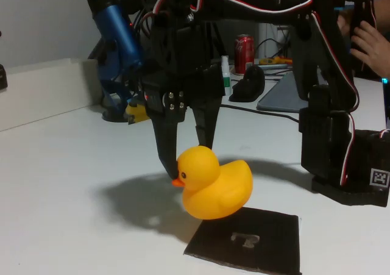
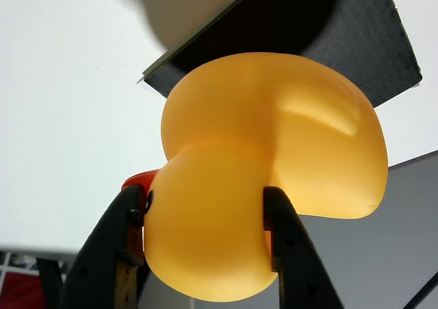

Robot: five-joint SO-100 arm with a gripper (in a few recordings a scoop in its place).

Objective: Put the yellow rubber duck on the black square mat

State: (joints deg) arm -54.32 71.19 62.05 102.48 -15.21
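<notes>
Several things stand behind the duck (image 1: 214, 183) on the white table (image 1: 67, 183) in the fixed view: a blue microphone (image 1: 119, 40) on its stand to the upper left, a red can (image 1: 244, 53) and a small white bottle (image 1: 226, 75) further back, a dark rounded object (image 1: 248, 83) beside the bottle, and a person's hand (image 1: 373, 43) at the far right edge. The arm's black base (image 1: 344, 159) sits to the duck's right, well apart from it. None of these lies between the duck and the mat (image 1: 256, 241).

The duck is glossy orange-yellow with a round head, a small orange beak pointing left and a black dot eye. The gripper (image 1: 187, 156) pinches its head from above, one finger (image 1: 164, 150) by the beak and the other behind the head; in the wrist view both black fingers (image 2: 287, 244) press the head's sides. The duck hangs lifted just above the mat's far-left corner, its shadow on the table to its left. The mat is flat and black with a pale grey mark at its centre, directly below and right of the duck.
</notes>
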